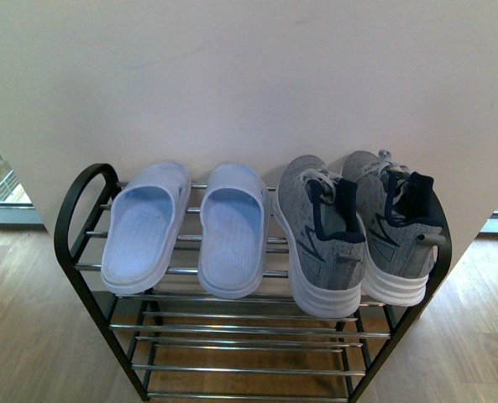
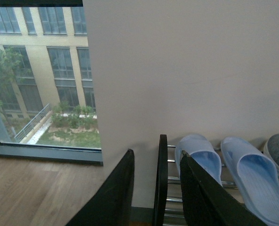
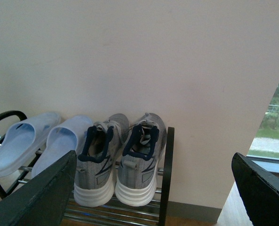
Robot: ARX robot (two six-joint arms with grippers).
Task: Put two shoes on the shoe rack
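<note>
Two grey knit sneakers stand side by side, heels toward me, on the right half of the shoe rack's top tier: the left one [image 1: 324,243] and the right one [image 1: 395,227]. They also show in the right wrist view [image 3: 98,162] [image 3: 139,157]. The shoe rack [image 1: 81,218] has a black frame and chrome bars. My left gripper [image 2: 157,188] is partly closed, beside the rack's left end. My right gripper [image 3: 153,188] is open and empty, back from the sneakers near the rack's right end. Neither gripper shows in the front view.
Two pale blue slide slippers [image 1: 148,227] [image 1: 234,227] fill the left half of the top tier. A white wall [image 1: 249,75] stands right behind the rack. Lower chrome bars [image 1: 249,344] hold nothing. Wooden floor [image 1: 22,319] and windows [image 2: 40,75] lie on either side.
</note>
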